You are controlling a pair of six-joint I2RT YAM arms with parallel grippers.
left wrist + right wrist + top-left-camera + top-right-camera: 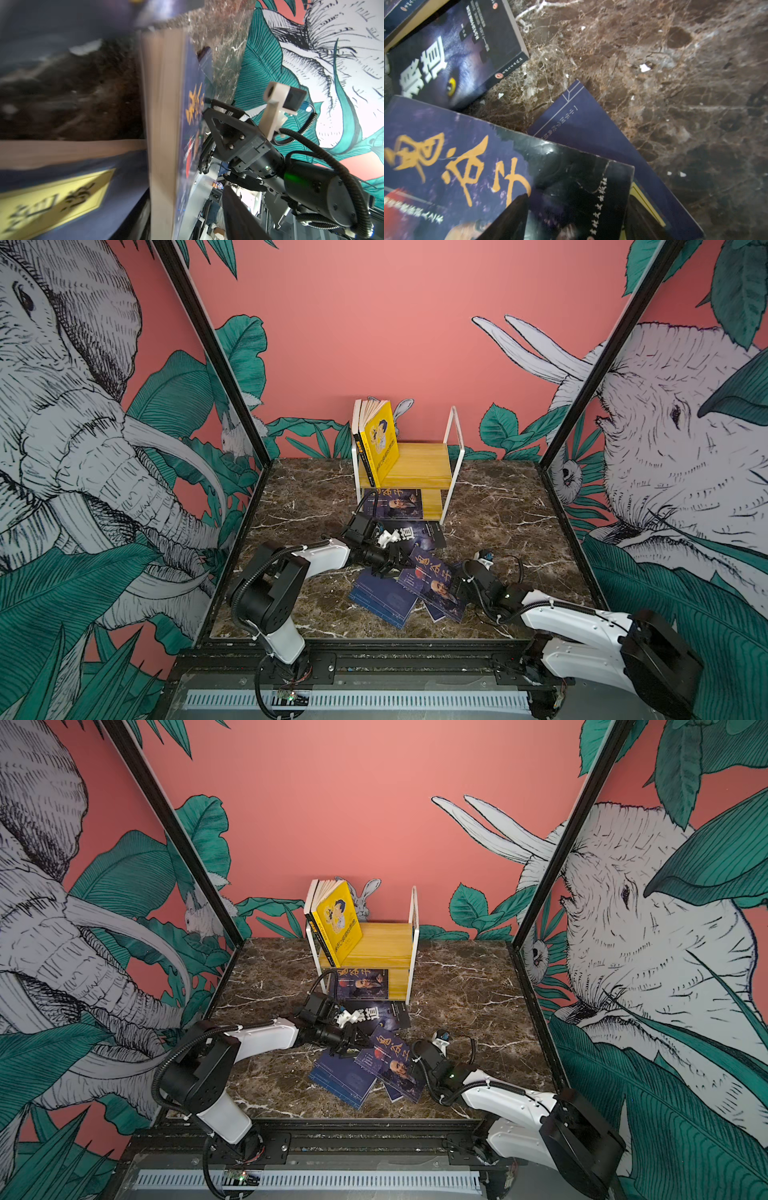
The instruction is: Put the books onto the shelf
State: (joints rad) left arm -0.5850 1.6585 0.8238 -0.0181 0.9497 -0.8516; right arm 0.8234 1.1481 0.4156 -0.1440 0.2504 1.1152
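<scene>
Left tool (pixel 388 568) sits at the raised edge of the navy book with orange characters (pixel 434 585), which stands tilted on the table (pixel 507 506) over other navy books (pixel 380 601), well short of the shelf (pixel 419 472). Whether its jaws pinch the book I cannot tell. Right tool (pixel 204 135), jaws apart, props the cover. The grip looks safest taken deep across the whole page block before that prop is withdrawn, or the covers may splay.

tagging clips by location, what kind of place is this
Likely a staged robot test booth rather than a real room: robot arms mounted on a front rail, a marble-look tabletop, and printed jungle-mural walls in a black frame.
</scene>
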